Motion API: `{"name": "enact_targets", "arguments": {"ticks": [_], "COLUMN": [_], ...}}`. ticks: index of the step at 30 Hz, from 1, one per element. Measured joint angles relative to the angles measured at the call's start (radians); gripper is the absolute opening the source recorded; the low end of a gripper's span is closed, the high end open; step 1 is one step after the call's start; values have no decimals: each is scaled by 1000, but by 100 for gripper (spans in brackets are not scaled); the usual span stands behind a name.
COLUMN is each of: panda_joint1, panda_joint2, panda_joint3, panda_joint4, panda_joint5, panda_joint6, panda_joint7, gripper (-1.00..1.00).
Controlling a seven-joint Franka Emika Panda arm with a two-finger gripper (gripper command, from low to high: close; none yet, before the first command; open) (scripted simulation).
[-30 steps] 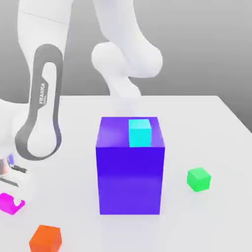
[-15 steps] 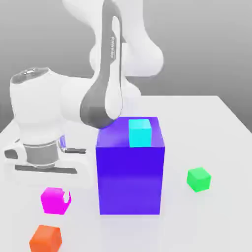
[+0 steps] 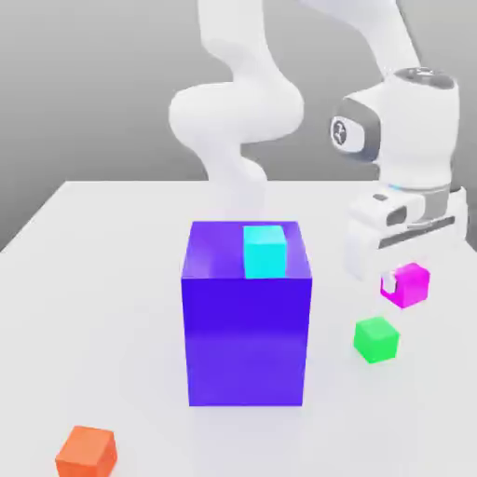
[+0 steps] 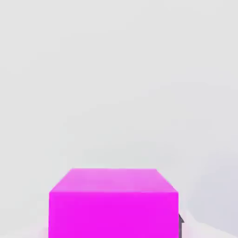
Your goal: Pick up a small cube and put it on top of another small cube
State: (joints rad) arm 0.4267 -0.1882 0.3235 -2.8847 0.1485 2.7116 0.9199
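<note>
A small magenta-pink cube hangs in the air at the exterior view's right, held in my gripper, which is shut on it. The cube is above and slightly behind the small green cube on the table. The hand view looks straight onto the held magenta cube with white table beyond it. A small cyan cube sits on top of the big purple block in the middle.
A small orange cube lies near the front at the exterior view's left. The white arm's links rise behind the purple block. The white table stretches wide around the block.
My gripper has swung with the magenta cube from the exterior view's front left, around the purple block, to the right side above the green cube, and has risen.
</note>
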Motion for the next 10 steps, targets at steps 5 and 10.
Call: {"name": "enact_targets", "arguments": {"ticks": [5, 10], "panda_joint1": [-39, -40], "panda_joint2": [157, 225], "panda_joint3": [6, -14], "panda_joint4": [-3, -1], "panda_joint5": [-134, -215], "panda_joint6": [148, 210], "panda_joint7": [102, 158], "gripper": [-100, 100]}}
